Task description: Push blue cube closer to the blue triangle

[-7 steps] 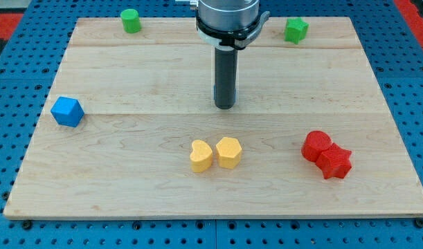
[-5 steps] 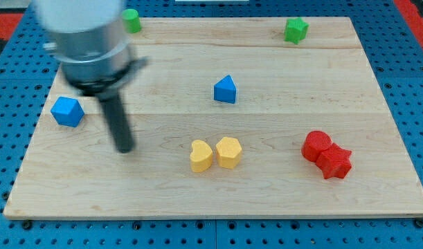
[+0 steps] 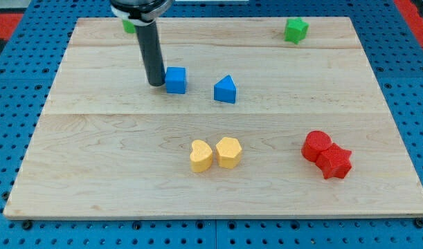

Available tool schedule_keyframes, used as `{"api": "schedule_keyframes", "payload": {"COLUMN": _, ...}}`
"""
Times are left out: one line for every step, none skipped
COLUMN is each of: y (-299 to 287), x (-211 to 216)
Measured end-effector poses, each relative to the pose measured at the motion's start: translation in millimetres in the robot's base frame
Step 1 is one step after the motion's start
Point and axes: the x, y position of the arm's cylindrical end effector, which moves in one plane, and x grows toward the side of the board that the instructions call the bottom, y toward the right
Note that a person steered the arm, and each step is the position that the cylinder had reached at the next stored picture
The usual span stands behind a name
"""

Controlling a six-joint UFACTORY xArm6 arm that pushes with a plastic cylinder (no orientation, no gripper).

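The blue cube [image 3: 175, 79] sits on the wooden board left of centre, in the upper half. The blue triangle [image 3: 226, 90] lies just to its right, with a small gap between them. My tip [image 3: 156, 83] rests on the board right against the cube's left side. The dark rod rises from it toward the view's top.
Two yellow blocks [image 3: 215, 153] sit side by side below the centre. Two red blocks [image 3: 327, 155] touch each other at the right. A green block [image 3: 295, 30] is at the top right; another green block [image 3: 129, 26] at the top left is partly hidden by the arm.
The blue cube has moved from the board's left edge rightward and up, to just left of the blue triangle. My tip followed it from the lower left to its left side.
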Motion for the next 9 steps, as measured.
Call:
{"api": "schedule_keyframes", "payload": {"y": -21, "x": 3}}
{"api": "schedule_keyframes", "payload": {"y": -78, "x": -11}}
{"api": "schedule_keyframes", "payload": {"y": -79, "x": -51}}
{"api": "schedule_keyframes", "payload": {"y": -90, "x": -82}}
{"api": "schedule_keyframes", "payload": {"y": -48, "x": -79}}
{"api": "schedule_keyframes", "payload": {"y": -1, "x": -40}}
{"api": "schedule_keyframes", "payload": {"y": 51, "x": -10}}
{"api": "schedule_keyframes", "payload": {"y": 75, "x": -15}}
{"api": "schedule_keyframes", "payload": {"y": 120, "x": -55}}
